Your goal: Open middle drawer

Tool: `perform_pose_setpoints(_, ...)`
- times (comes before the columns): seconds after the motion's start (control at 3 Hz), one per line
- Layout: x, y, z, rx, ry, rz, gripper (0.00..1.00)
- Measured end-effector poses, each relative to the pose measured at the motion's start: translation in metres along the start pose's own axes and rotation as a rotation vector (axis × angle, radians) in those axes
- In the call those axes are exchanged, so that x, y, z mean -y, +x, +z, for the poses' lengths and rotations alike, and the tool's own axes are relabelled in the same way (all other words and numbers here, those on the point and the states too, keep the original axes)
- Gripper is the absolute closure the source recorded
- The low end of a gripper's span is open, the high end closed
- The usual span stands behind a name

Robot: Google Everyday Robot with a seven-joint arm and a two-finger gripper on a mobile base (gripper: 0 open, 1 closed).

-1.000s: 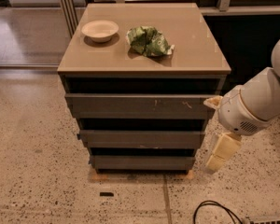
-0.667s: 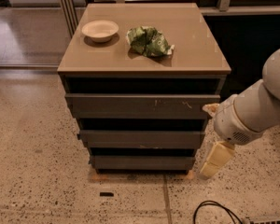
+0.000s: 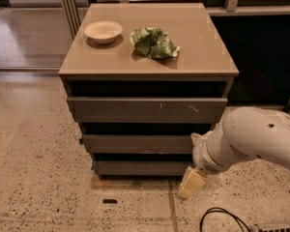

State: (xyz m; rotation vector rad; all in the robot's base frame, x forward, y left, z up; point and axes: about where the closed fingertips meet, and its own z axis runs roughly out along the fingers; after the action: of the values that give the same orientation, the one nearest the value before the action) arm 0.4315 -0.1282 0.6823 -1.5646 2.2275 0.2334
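Note:
The drawer cabinet has three dark-grey fronts. The top front (image 3: 145, 109) is taller and has white scratches. The middle drawer (image 3: 135, 143) is a wide, shallow plain front below it, and it is closed. The bottom front (image 3: 135, 167) is the shortest. My gripper (image 3: 191, 183) hangs at the end of the white arm (image 3: 251, 139), low by the cabinet's right front corner, about level with the bottom front. It is to the right of and below the middle drawer, apart from it.
A beige bowl (image 3: 103, 31) and a crumpled green bag (image 3: 154, 42) lie on the tan cabinet top (image 3: 203, 57). A black cable (image 3: 222, 216) lies on the speckled floor at the lower right. Dark panels stand behind the cabinet on the right.
The arm and gripper have moved left and down, closer to the cabinet's right front corner. The drawers have not moved.

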Motion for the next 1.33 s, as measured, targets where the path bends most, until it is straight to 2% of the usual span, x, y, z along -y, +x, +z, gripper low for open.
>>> perform_pose_setpoints(0.33,0.015,-0.008,0.062,0.117,0.011,0.095,0.00)
perform_pose_setpoints(0.67,0.014,-0.008,0.064,0.116,0.012,0.097,0.00)
perform_pose_setpoints(1.0,0.019,-0.017,0.086,0.140,0.016,0.098,0.00)
perform_pose_setpoints(1.33,0.031,-0.034,0.126,0.171,0.016,0.088,0.00)
